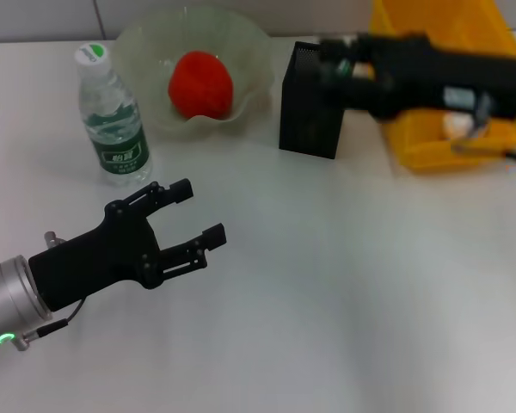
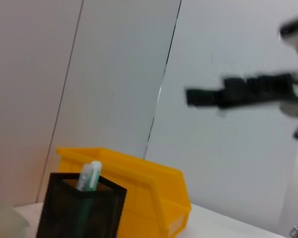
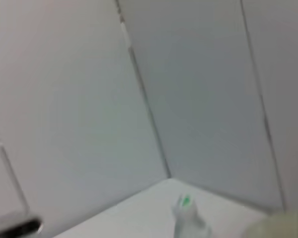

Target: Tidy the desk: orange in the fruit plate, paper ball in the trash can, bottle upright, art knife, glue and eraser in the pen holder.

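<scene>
Showed the bottle upright on the white table, green-marked cap uppermost, before pale wall panels.

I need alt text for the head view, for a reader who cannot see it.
A water bottle stands upright beside a glass plate holding an orange. The right gripper hangs above a black mesh pen holder by a yellow bin; the left gripper hovers open.
</scene>
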